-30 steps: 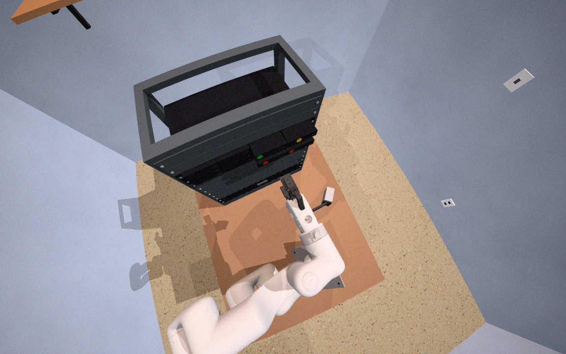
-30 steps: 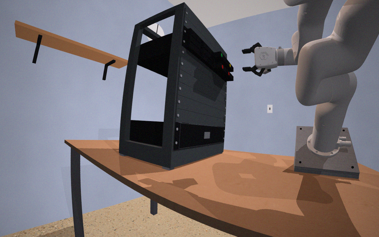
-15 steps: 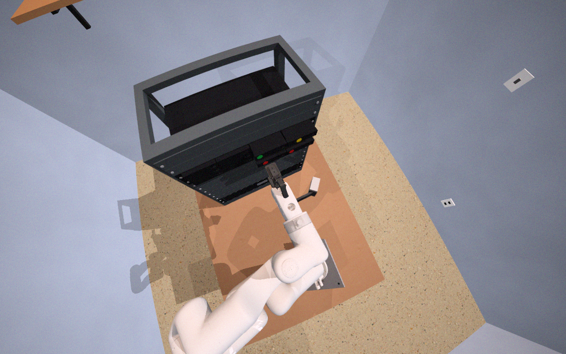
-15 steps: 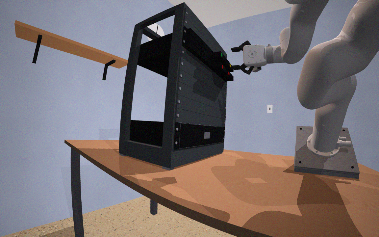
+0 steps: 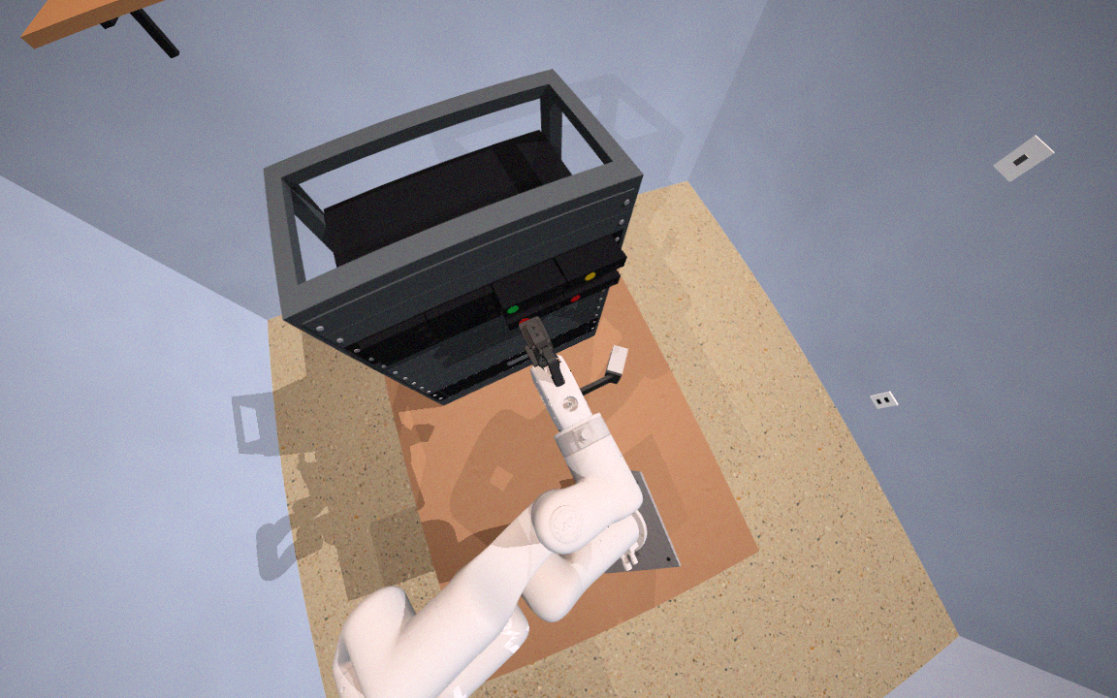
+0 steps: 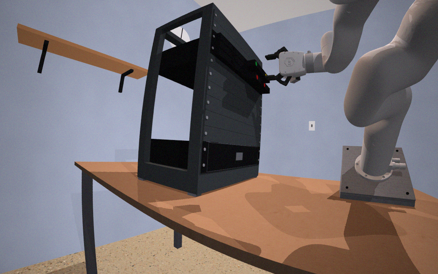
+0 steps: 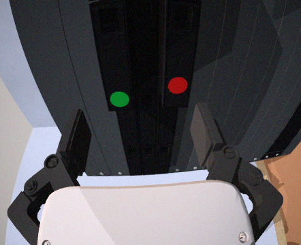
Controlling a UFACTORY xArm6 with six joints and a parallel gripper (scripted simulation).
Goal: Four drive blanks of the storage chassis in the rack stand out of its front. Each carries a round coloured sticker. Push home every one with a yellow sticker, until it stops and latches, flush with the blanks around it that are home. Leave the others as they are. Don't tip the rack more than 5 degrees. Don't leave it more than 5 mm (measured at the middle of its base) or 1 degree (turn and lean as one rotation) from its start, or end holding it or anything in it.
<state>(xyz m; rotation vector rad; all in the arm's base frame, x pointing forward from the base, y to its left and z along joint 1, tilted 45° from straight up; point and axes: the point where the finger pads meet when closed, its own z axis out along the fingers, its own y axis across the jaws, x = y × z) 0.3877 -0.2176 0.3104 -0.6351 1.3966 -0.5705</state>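
The dark rack (image 5: 459,251) stands on the brown table, its storage chassis near the top of its front. Four black blanks stand out of the chassis. They carry a yellow sticker (image 5: 590,277), a green sticker (image 5: 509,308) and two red stickers (image 5: 575,299), (image 7: 178,86). My gripper (image 5: 536,333) is open and empty, close in front of the chassis. In the wrist view my fingers frame the green-stickered blank (image 7: 120,99) and the nearer red one. The yellow sticker lies beyond them, out of the frame. In the side view my gripper (image 6: 272,66) is level with the blanks, its lower finger close to the lowest red sticker (image 6: 264,84).
The arm's base plate (image 6: 376,180) is bolted to the table on the side the rack's front faces. A black unit (image 6: 230,156) fills the rack's bottom slot. A wooden shelf (image 6: 77,52) hangs on the wall behind the rack.
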